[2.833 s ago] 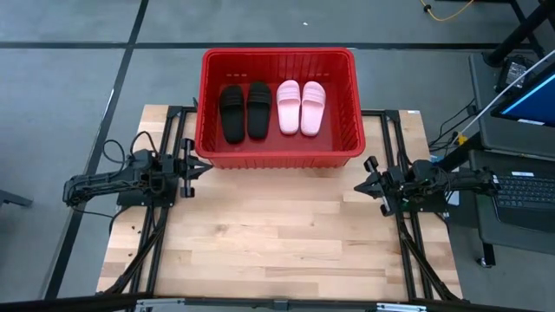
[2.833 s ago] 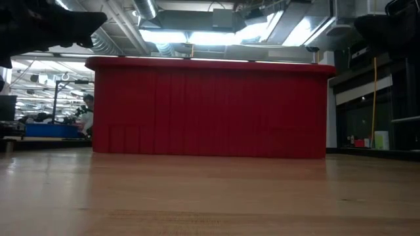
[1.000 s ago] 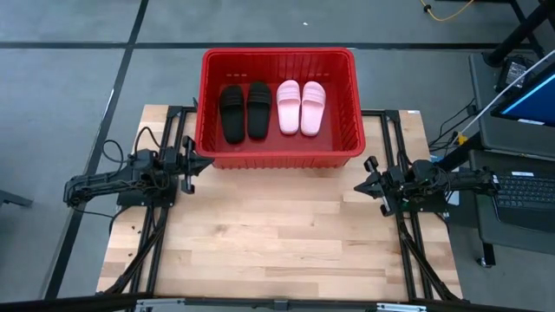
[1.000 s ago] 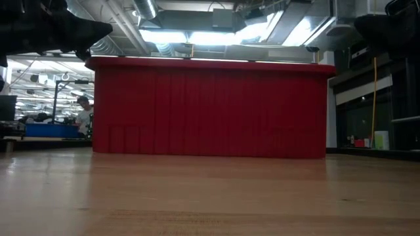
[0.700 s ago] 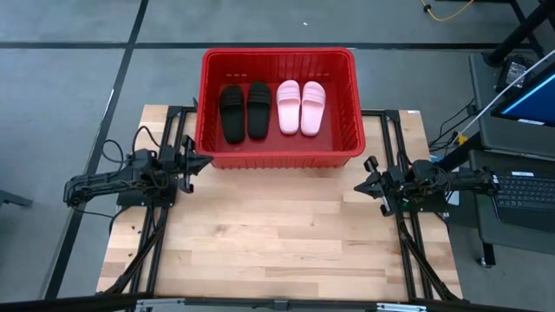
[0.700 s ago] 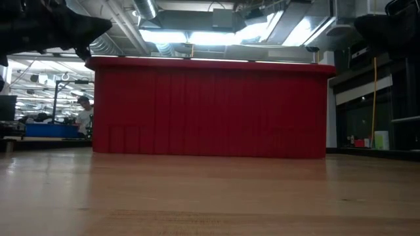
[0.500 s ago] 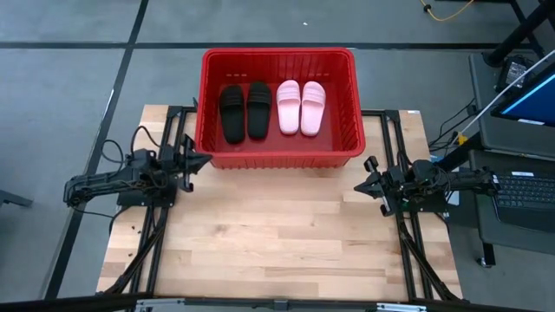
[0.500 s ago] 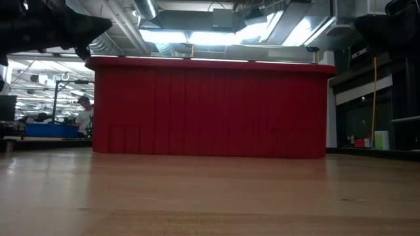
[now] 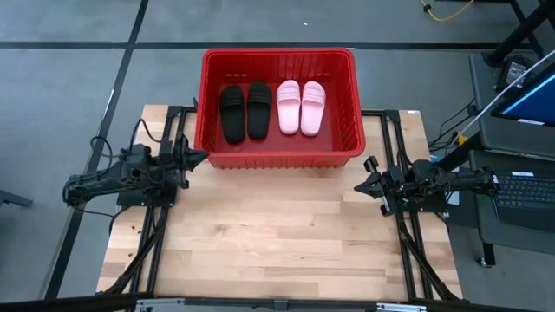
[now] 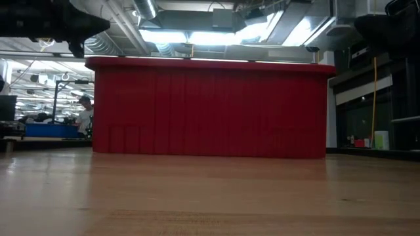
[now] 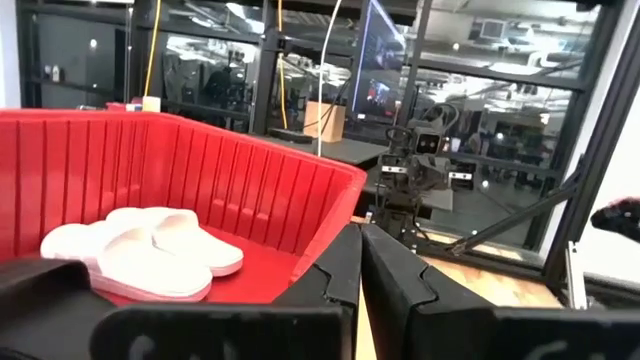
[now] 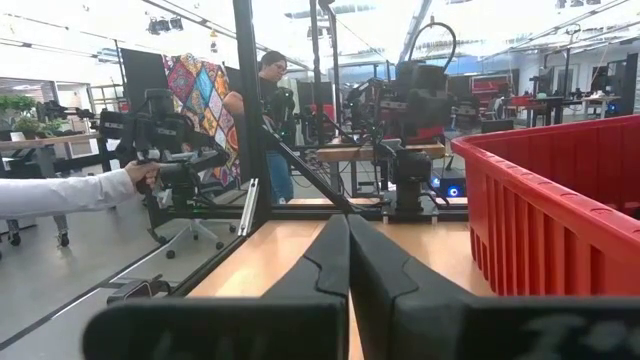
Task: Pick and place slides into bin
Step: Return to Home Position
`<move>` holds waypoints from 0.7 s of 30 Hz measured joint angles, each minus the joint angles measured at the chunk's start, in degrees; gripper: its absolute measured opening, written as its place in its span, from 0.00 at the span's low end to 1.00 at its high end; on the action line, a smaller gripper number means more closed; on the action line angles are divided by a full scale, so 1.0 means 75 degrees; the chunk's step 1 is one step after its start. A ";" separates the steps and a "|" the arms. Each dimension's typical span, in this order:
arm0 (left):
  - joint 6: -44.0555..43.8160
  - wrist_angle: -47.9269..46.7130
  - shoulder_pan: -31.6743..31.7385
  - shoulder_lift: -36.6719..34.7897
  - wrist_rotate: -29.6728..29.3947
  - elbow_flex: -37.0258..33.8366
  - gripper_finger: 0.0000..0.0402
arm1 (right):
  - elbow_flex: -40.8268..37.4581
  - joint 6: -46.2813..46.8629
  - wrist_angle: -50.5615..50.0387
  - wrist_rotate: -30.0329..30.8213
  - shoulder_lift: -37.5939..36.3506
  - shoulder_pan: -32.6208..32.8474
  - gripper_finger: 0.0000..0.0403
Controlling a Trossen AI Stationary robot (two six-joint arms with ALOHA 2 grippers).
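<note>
Since a few seconds ago only the left gripper [image 9: 199, 158] has shifted: it has swung a little toward the near left corner of the bin and now sits level with that corner, while the right gripper [image 9: 360, 185] has not moved from its spot at the table's right edge.

On the wooden table [image 9: 277, 243], the red bin [image 9: 277, 54] stands at the far edge. Inside it all four slides lie flat, side by side: the two black slides [image 9: 245, 111] on the left half, the two pink slides [image 9: 301, 107] on the right half. Nothing is left on the boards in front.

By that layout the packing looks finished, and the step in hand is most likely the retreat to rest. What remains seems to be for the left gripper to fold back clear of the bin's wall without clipping the rim, since it sits just beside that corner.

Both wrist views show the fingers [image 11: 335, 270] pressed together with only a thin seam between them, on the left and the right alike. Neither gripper holds or touches anything.
</note>
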 joint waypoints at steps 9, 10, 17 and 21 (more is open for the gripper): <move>0.0351 -0.0170 0.0000 -0.0003 0.0011 -0.0019 0.02 | 0.0000 0.0000 0.0003 0.0000 -0.0003 0.0000 0.01; 0.0348 -0.0112 0.0000 -0.0003 0.0044 -0.0082 0.02 | 0.0000 0.0000 0.0003 0.0000 -0.0003 0.0000 0.01; 0.0423 0.0876 0.0000 -0.0003 0.0131 -0.0812 0.01 | 0.0000 -0.0003 0.0003 0.0000 -0.0003 -0.0003 0.01; 0.0129 0.0990 0.0000 -0.0003 -0.0027 -0.1052 0.01 | 0.0000 0.0000 0.0000 0.0000 -0.0002 -0.0002 0.01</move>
